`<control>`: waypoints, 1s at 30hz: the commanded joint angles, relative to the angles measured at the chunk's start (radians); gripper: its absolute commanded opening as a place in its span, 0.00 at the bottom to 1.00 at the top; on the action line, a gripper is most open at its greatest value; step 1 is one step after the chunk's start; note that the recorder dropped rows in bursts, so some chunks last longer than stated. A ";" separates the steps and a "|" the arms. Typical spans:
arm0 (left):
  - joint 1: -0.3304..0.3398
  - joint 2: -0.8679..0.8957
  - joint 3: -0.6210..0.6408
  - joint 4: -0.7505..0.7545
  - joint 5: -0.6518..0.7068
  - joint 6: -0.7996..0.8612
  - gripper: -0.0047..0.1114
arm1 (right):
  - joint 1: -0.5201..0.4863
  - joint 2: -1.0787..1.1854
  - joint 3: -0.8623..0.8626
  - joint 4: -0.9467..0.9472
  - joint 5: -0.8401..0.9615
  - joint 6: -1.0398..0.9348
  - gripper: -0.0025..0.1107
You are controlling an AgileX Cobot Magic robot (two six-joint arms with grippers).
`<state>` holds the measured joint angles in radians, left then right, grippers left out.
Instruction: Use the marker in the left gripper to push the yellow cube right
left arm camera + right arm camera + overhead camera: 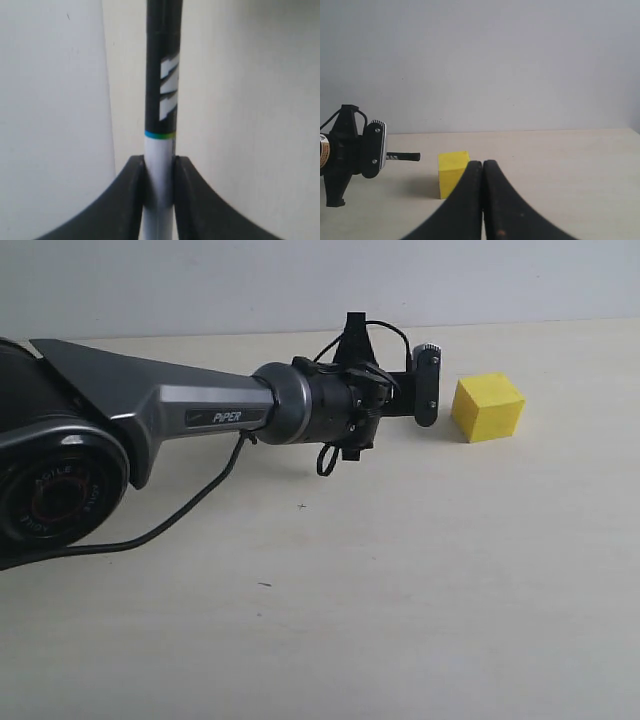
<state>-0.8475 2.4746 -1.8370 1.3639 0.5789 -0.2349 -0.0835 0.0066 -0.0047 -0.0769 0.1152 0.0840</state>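
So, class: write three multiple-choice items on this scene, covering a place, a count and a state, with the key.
1. In the exterior view the yellow cube sits: A right of the left end effector; B left of it; C under it.
2. Cubes on the table: A three; B two; C one.
3. The marker is: A lying loose; B clamped in the left end effector; C touching the cube.
Key: 1A, it lies further right, a gap between; 2C, only one shows; 3B, the jaws pinch its white barrel.

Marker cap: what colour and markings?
The marker cap is black with white slanted stripes; left wrist view shows it best.
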 commanded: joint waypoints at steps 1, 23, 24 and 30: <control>-0.001 -0.003 -0.003 -0.045 0.041 0.019 0.04 | -0.005 -0.007 0.005 -0.002 -0.006 0.000 0.02; -0.003 -0.099 -0.003 -0.366 0.090 0.170 0.04 | -0.005 -0.007 0.005 -0.002 -0.006 0.000 0.02; -0.003 -0.109 -0.003 -0.417 0.086 0.208 0.04 | -0.005 -0.007 0.005 -0.002 -0.006 0.000 0.02; -0.002 -0.148 -0.037 -0.730 0.208 0.558 0.04 | -0.005 -0.007 0.005 -0.002 -0.006 0.000 0.02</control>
<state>-0.8493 2.3466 -1.8443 0.7534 0.6989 0.1848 -0.0835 0.0066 -0.0047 -0.0769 0.1152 0.0840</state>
